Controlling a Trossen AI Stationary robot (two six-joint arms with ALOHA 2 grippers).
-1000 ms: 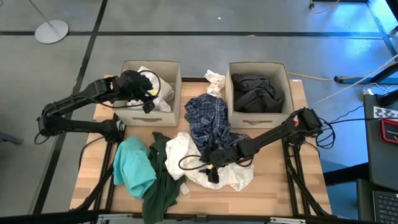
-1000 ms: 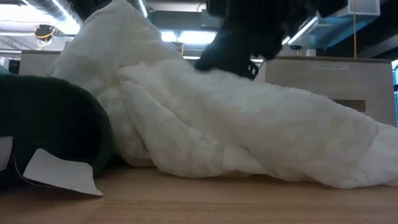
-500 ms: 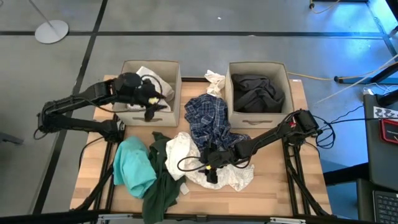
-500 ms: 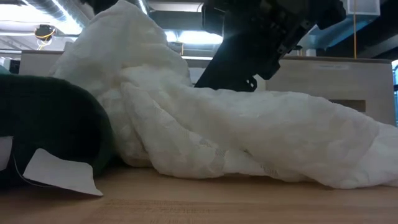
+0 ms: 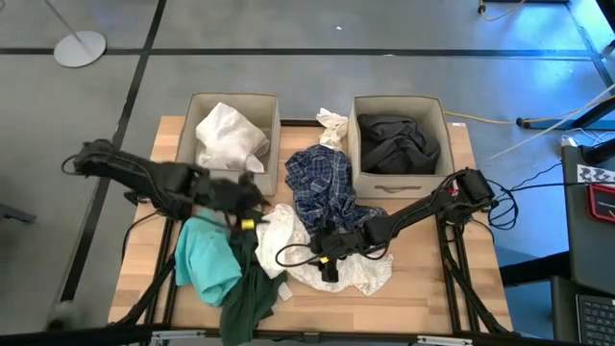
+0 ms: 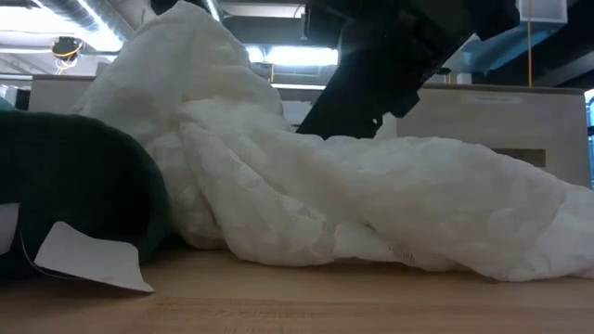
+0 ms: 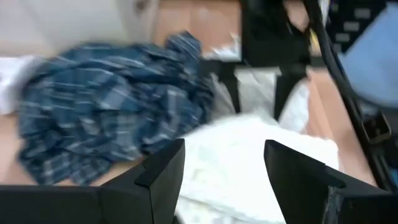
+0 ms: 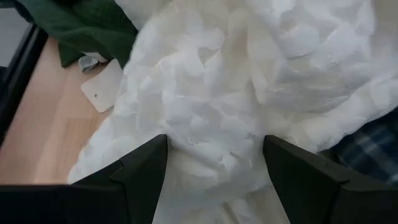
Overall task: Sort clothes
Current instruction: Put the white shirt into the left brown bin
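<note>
A white garment (image 5: 357, 275) lies near the table's front, and it fills the low view (image 6: 371, 204). A blue plaid shirt (image 5: 322, 183) lies behind it. A teal garment (image 5: 207, 255) and a dark green one (image 5: 245, 288) lie to its left. My right gripper (image 5: 327, 265) is open over the white garment (image 8: 211, 93), with a hump of cloth between its fingers. My left gripper (image 5: 254, 207) is open and empty above the pile's left part, facing the plaid shirt (image 7: 106, 106). A white garment (image 5: 231, 135) lies in the left box and a dark grey one (image 5: 396, 144) in the right box. My right gripper points down at the white garment, with one finger (image 8: 143, 171) on each side of a raised hump of the cloth (image 8: 214, 134). I cannot tell whether the fingers touch it. The garment lies slack on the table.
Two beige fabric boxes stand at the table's far side, the left box (image 5: 235, 96) and the right box (image 5: 399, 99). A small cream garment (image 5: 332, 125) lies between them. A white tag (image 6: 93, 255) sticks out by the dark green garment.
My left gripper has come away from over the left box and swung toward the table's near edge and right, to above the pile beside the white garment. The white garment in the left box now shows uncovered.
</note>
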